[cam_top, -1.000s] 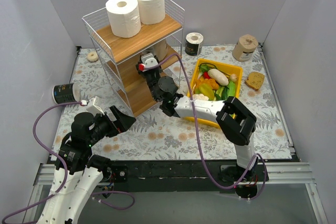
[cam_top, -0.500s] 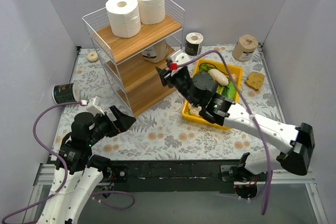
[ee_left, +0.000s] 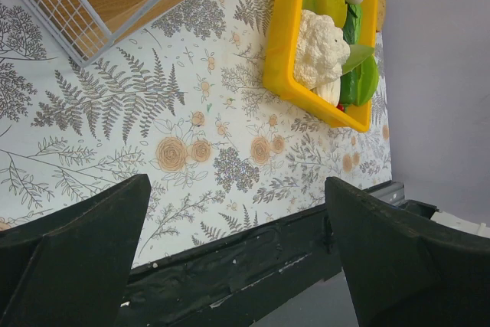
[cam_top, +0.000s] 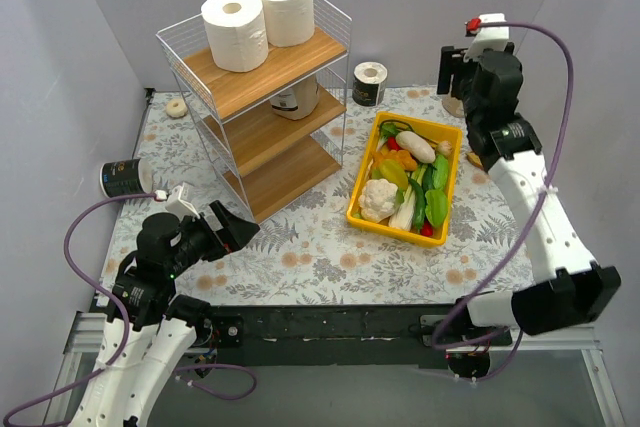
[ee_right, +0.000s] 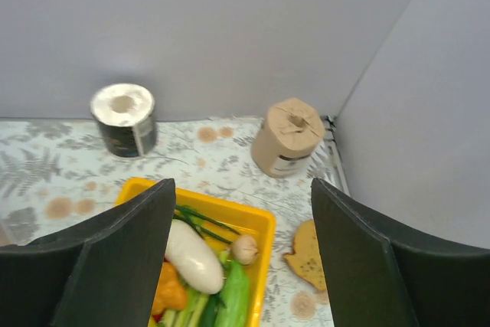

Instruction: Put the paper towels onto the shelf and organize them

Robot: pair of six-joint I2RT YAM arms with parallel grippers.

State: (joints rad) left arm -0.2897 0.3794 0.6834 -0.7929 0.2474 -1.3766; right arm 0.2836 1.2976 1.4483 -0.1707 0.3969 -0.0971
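— The left end effector [ee_left: 237,204] hangs low over the worktop [cam_top: 330,247], spread wide and empty. A black roll [cam_top: 125,177] lies near the left wall.
— And the right end effector [ee_right: 243,189]?
— Also wide open and empty, high up, short of the tan roll [ee_right: 287,137] in the far corner. I'd move forward and down, straddle it squarely, then carry it to the shelf [cam_top: 300,57], beside the other tan roll [cam_top: 297,99] on the middle tier.

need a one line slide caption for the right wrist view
Open right gripper hovers over the yellow bin, facing a tan roll and a black roll.
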